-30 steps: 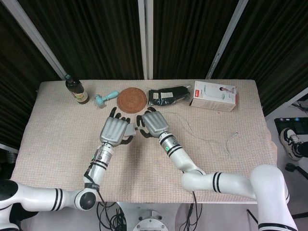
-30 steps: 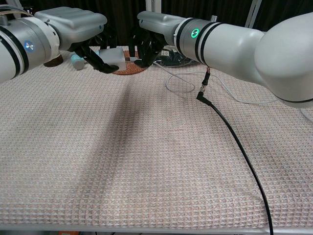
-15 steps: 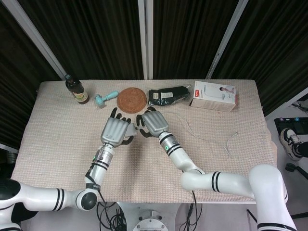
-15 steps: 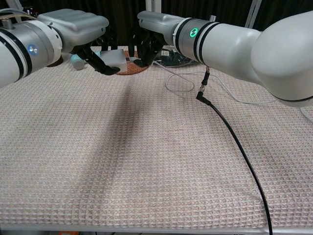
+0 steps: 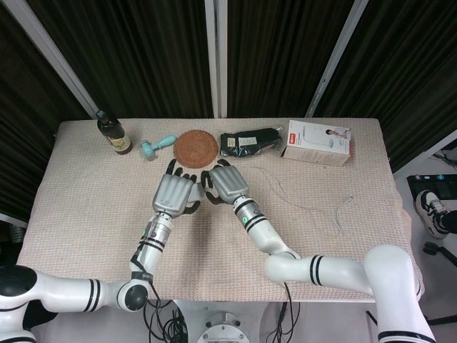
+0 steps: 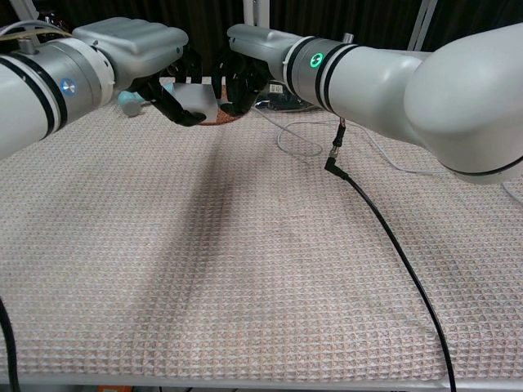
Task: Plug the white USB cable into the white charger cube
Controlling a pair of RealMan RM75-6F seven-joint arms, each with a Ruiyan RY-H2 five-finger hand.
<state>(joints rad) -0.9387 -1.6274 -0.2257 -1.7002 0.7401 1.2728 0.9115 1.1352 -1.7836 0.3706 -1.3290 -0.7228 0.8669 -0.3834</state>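
Observation:
My left hand (image 5: 173,194) grips the white charger cube (image 6: 196,98) in its dark fingertips, a little above the table. In the chest view the left hand (image 6: 151,53) is close beside my right hand (image 6: 245,69). The hands are nearly touching at mid-table, just in front of the round coaster. The right hand (image 5: 225,184) has its fingers curled around the near end of the white USB cable (image 5: 285,193). The plug itself is hidden inside the fingers. From that hand the thin USB cable (image 6: 298,135) loops away to the right across the cloth.
Along the back edge stand a brown bottle (image 5: 114,133), a teal tool (image 5: 157,146), a woven coaster (image 5: 196,146), a black pouch (image 5: 250,141) and a white box (image 5: 318,141). A black arm cable (image 6: 392,245) hangs over the cloth at the right.
The left hand has carried the cube a little to the right, closing the gap to the right hand. The right hand has edged slightly left.

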